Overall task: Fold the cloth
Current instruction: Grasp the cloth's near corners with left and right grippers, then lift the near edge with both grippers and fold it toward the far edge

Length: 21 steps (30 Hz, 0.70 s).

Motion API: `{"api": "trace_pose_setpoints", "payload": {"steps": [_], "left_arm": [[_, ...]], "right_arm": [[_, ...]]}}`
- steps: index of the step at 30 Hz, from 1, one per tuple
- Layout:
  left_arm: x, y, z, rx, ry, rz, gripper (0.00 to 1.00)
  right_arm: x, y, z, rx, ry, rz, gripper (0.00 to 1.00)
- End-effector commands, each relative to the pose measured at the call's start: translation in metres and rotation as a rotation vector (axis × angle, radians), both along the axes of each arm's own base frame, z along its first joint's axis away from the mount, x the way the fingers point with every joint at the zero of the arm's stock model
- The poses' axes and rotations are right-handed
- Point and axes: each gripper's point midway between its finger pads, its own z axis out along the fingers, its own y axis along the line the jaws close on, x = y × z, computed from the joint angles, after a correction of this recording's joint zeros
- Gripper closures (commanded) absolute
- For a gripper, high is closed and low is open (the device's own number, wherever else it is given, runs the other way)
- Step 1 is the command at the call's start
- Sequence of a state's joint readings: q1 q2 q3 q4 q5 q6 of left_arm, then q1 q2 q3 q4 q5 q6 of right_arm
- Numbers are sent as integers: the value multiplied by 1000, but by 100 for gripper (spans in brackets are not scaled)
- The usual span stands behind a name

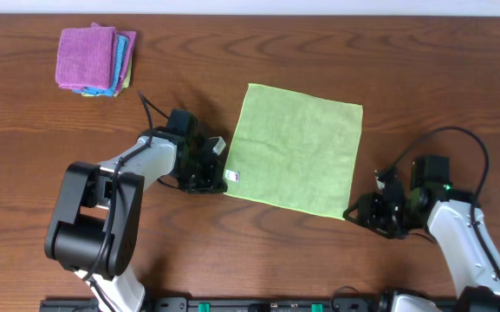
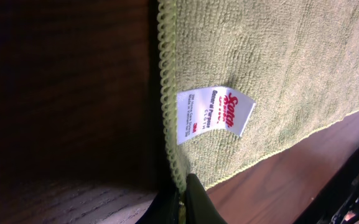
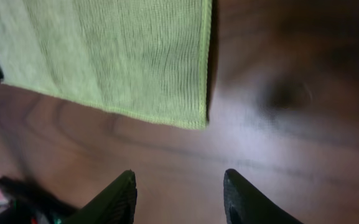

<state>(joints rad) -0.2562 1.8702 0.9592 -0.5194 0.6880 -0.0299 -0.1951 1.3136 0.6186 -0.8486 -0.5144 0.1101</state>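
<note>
Closest to you, your right gripper (image 3: 179,177) hangs just above the bare desk (image 1: 319,260). Its fingers are partly open with nothing between them, and it sits just short of the near-right corner of the cloth (image 1: 297,147). At the near-left corner, your left gripper (image 2: 180,196) has its fingers pressed together on the stitched hem of the cloth. Just beyond that pinch, the small white tag (image 2: 213,115) lies flat with its red and black print facing up. The lime-green cloth itself lies spread open in a single layer, roughly at the middle of the desk and turned slightly askew. At the far left corner, well apart from it, is a small folded stack with a purple cloth (image 1: 85,54) on top and a turquoise cloth (image 1: 118,74) showing under it.
</note>
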Motion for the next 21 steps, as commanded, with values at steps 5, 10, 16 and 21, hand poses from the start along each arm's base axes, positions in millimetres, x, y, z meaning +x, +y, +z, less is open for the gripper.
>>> {"api": "trace_pose_setpoints", "payload": {"steps": [5,10,16,21], "left_arm": [[-5,4,-8,22,28,10,94],[-5,4,-8,22,28,10,94],[-5,4,-8,22,28,11,94],[-5,4,-8,23,30,13,94]], "right_arm": [[-5,6,-21,50,24,-72,56],[-3,5,-37,53,55,-86,58],[3,4,-53,56,74,-91,62],[1,4,-58,54,96,-95,73]]}}
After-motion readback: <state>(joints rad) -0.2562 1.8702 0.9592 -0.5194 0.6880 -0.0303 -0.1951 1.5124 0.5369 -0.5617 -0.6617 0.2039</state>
